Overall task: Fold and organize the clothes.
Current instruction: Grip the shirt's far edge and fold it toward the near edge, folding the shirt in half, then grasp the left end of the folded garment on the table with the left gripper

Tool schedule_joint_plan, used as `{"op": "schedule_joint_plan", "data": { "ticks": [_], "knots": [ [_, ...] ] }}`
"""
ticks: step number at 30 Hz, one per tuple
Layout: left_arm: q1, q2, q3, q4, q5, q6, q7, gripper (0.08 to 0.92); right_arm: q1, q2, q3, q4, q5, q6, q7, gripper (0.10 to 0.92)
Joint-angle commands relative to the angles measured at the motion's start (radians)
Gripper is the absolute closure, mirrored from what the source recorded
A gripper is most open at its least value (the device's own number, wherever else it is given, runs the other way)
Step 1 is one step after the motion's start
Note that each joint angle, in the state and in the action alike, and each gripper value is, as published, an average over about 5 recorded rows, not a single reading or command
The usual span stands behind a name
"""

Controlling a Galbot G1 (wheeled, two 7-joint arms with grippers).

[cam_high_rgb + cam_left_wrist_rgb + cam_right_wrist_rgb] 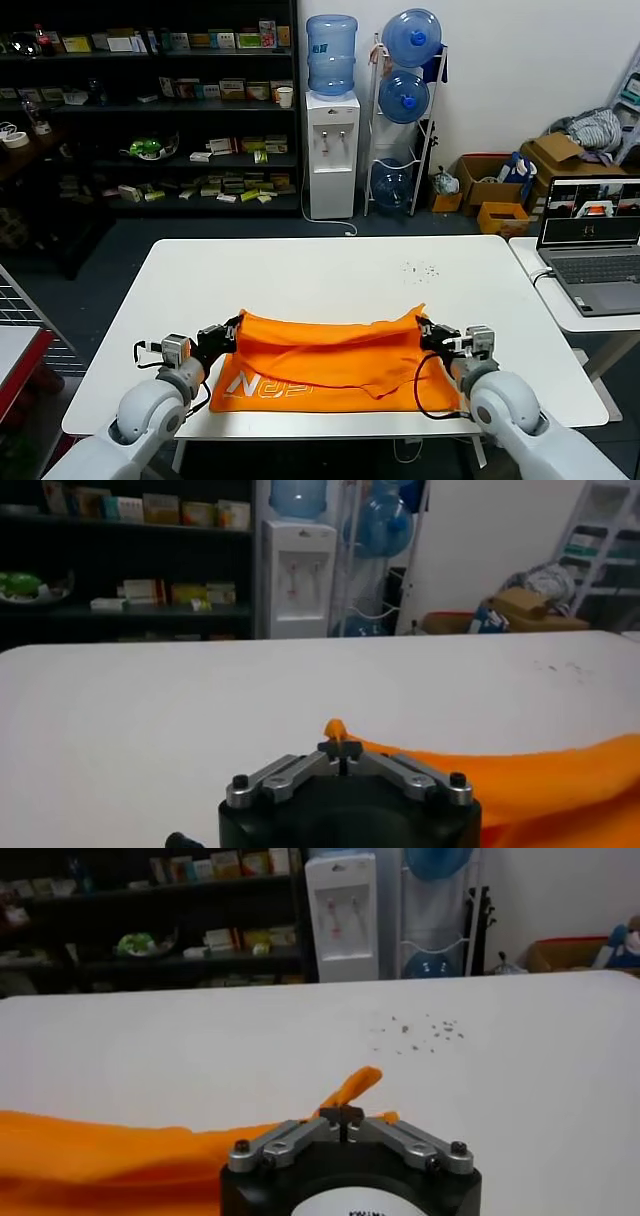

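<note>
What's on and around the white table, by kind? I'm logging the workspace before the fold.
Orange T-shirt: 1
Tools pinching its corners: 2, left tool and right tool
White table: 1
Laptop on the side table: 1
Water dispenser: 1
Total: 6

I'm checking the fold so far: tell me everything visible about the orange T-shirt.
The bright orange soft-fabric T-shirt lies crumpled and partly folded at the near edge of the white table, white lettering showing on its lower left layer. Its upper edge sags between two pinched corners: the left claw is shut on one, the right claw on the other.
</note>
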Motion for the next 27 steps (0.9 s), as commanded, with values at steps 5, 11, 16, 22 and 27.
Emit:
{"op": "schedule_joint_plan", "data": {
  "ticks": [5, 11, 16, 22, 27],
  "knots": [
    [0.099, 0.010, -0.011, -0.100, 0.020, 0.017, -0.046, 0.906, -0.184, -0.063, 0.099, 0.142, 0.021, -0.018, 0.004, 0.896],
    [0.122, 0.003, -0.022, -0.108, 0.072, 0.037, -0.050, 0.835, -0.185, -0.070, 0.118, 0.144, 0.021, -0.017, -0.012, 0.766],
    [0.142, -0.003, -0.045, -0.117, 0.078, 0.048, -0.055, 0.698, -0.203, -0.073, 0.141, 0.156, 0.009, -0.009, -0.017, 0.618],
    [0.176, -0.030, -0.068, -0.093, 0.077, 0.058, -0.048, 0.524, -0.235, -0.066, 0.184, 0.169, -0.003, -0.009, -0.014, 0.445],
    [0.186, -0.069, -0.074, -0.043, 0.074, 0.054, -0.048, 0.377, -0.240, -0.059, 0.189, 0.178, -0.009, -0.011, -0.005, 0.299]
  ]
}}
